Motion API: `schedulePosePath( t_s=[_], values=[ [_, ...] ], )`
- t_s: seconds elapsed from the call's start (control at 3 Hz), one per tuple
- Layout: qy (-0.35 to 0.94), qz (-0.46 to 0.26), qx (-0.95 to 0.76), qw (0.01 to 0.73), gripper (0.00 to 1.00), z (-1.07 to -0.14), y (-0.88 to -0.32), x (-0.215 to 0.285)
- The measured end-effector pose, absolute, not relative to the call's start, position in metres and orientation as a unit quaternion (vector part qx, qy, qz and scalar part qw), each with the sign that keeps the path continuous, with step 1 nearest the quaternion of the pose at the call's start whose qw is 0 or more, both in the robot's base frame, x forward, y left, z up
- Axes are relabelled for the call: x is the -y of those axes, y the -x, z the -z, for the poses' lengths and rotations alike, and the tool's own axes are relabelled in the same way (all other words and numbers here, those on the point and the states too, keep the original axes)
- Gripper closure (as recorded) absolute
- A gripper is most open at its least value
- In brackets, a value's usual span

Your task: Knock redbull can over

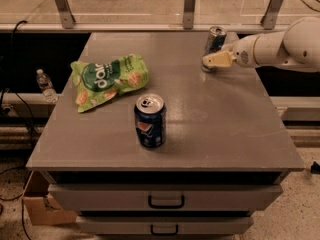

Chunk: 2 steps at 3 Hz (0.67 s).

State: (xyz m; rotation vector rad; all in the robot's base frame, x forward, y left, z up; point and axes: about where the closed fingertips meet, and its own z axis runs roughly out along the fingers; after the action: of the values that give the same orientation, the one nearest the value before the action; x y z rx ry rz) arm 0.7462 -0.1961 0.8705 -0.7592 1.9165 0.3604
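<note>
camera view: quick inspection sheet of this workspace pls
surface: grey table, drawers below
job's things: redbull can standing at the far right, not knocked over
clutter: Pepsi can upright near the front middle; chip bag lying at the left
grippers: gripper low at the redbull can's base, arm reaching in from the right; contact unclear
cables: dark cables left of the table
surroundings: bottle left of the table; box on the floor; railing posts behind
</note>
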Motion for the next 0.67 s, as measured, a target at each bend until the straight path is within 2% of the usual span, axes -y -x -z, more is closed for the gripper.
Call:
schedulePosePath(
  t_s=[0.67],
  values=[
    [0.345,-0.141,-0.788,0.490,0.87,-0.8757,-0.7460,0.1899]
  ],
)
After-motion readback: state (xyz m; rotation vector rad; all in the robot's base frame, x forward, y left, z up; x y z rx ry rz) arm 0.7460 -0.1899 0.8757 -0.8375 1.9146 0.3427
